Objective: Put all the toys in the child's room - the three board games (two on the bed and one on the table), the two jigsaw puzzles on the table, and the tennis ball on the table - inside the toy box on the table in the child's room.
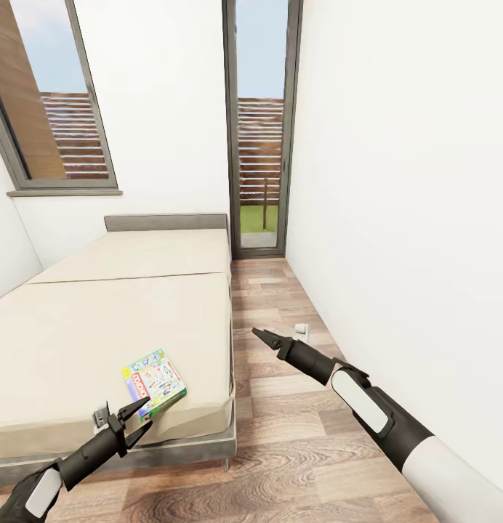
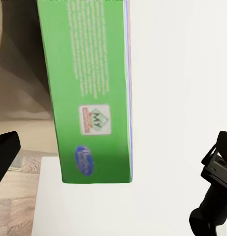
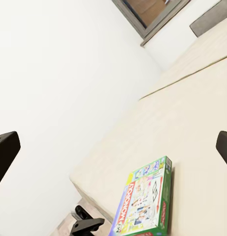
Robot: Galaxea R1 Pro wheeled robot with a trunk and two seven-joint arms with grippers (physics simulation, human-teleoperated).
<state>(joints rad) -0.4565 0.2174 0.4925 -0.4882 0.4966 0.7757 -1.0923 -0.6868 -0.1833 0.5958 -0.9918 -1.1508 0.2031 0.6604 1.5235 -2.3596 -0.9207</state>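
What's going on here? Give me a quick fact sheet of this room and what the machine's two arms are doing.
Room: bedroom, wood floor, tall glass door
Bed: beige, bare except one game
Board game: green box, flat near the bed's foot corner
Left end effector: open, just short of the game
Right end effector: over the floor beside the bed, holding nothing

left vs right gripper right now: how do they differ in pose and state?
The left gripper is open, its fingers spread just short of the board game near the bed's foot edge. The right gripper is open too and hangs over the wood floor beside the bed, away from the game. Both are black, hold nothing, and point forward.
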